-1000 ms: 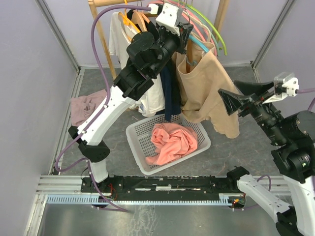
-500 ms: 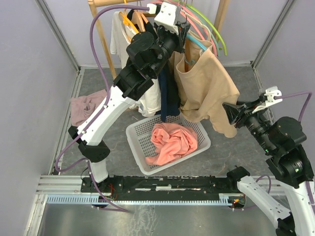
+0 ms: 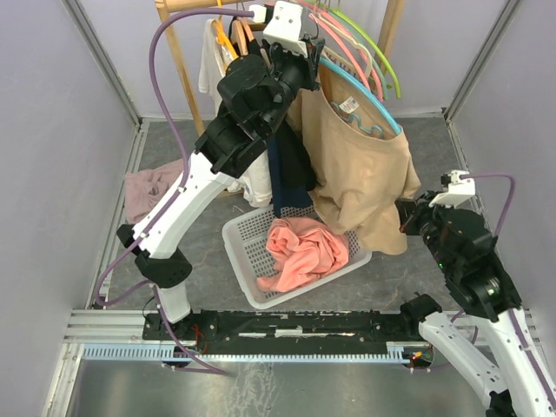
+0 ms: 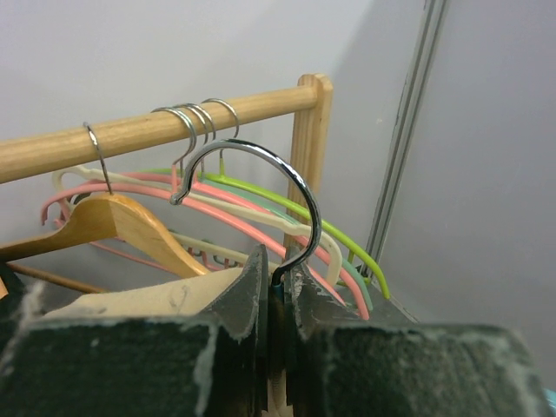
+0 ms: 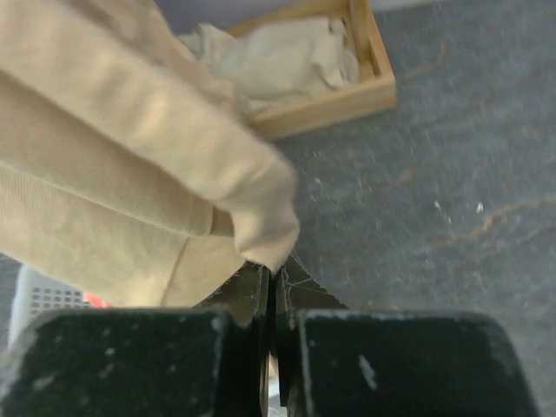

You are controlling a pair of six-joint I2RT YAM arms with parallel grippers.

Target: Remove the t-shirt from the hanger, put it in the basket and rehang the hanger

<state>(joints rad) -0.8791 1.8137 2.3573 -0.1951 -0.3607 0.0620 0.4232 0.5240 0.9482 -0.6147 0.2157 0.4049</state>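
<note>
Left pincer clamped on chrome hook of blue hanger near wooden rail; tan t-shirt hangs from it above white basket, lower edge pinched in closed right pincer.

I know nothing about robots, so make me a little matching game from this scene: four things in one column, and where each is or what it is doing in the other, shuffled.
Column one
1. tan t-shirt
2. salmon-pink garment
3. left pincer
4. right pincer

Column two
A. shut on the metal hanger hook
B. lying in the white basket
C. shut on the tan t-shirt's edge
D. hanging on the light-blue hanger

Pairs: 1-D, 2-B, 3-A, 4-C.
</note>
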